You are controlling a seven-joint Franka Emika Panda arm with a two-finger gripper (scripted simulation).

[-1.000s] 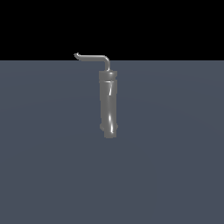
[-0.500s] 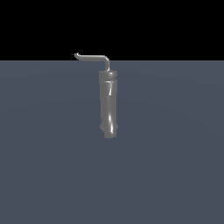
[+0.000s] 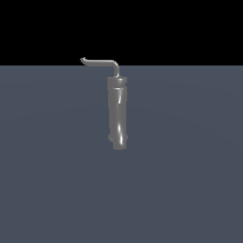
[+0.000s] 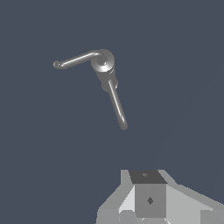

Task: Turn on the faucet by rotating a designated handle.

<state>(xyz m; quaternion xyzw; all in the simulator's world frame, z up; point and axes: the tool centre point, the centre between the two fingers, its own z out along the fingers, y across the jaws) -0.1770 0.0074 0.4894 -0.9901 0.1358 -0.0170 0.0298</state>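
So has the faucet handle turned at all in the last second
No. In the exterior view the handle points to that view's left from the top of the faucet, its hooked tip at the same spot against the floor's far edge as before.

Glossy grey metal faucet and handle; matt slate-blue floor.

Inspector: State what shows of your own body.

Arm: Only my gripper, in the wrist view. It is a blocky, faceted housing in pale and mid grey, with flat angled panels.

Inspector: Markings?

Arm: One small dark diamond on the central square face, another faint one on the darker top panel. The exterior view shows nothing of me.
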